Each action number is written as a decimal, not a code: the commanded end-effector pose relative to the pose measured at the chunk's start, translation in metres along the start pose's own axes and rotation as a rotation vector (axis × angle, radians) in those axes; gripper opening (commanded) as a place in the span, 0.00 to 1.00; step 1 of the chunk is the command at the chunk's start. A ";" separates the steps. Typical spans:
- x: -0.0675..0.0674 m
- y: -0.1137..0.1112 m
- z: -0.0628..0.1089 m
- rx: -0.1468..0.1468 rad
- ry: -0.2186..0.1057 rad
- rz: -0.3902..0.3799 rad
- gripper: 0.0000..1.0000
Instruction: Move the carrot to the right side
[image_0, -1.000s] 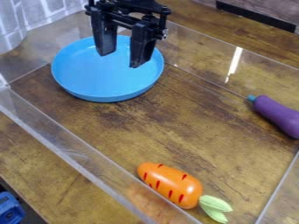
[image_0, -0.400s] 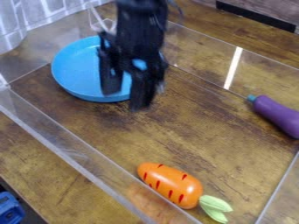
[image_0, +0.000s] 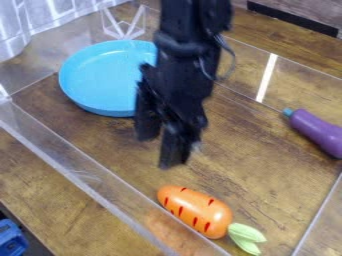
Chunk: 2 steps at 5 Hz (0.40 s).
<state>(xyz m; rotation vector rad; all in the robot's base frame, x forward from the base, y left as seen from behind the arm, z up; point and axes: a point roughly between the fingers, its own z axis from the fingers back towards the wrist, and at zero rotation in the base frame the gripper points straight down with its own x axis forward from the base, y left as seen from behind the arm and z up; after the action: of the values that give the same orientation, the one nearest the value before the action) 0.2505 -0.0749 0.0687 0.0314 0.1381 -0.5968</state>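
The carrot (image_0: 197, 210) is a plump orange toy with darker stripes and a light green leafy top. It lies near the front edge of the wooden table inside a clear-walled bin. My black gripper (image_0: 160, 147) hangs just above and behind the carrot, a little to its left. It is blurred by motion, with its two fingers (image_0: 175, 150) apart and nothing between them. It does not touch the carrot.
A blue plate (image_0: 96, 76) sits at the back left. A purple eggplant (image_0: 321, 130) lies at the right edge. Clear plastic walls (image_0: 74, 165) ring the wooden surface on the left and front.
The gripper has moved from above the blue plate toward the front and right, lowering to just behind the carrot. The carrot and eggplant have not moved.
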 end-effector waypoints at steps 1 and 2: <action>0.017 -0.010 -0.005 0.036 -0.049 -0.125 1.00; 0.015 -0.004 -0.022 0.039 -0.062 -0.122 1.00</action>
<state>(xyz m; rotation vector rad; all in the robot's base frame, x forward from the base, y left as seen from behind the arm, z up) 0.2531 -0.0893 0.0370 0.0421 0.1078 -0.7348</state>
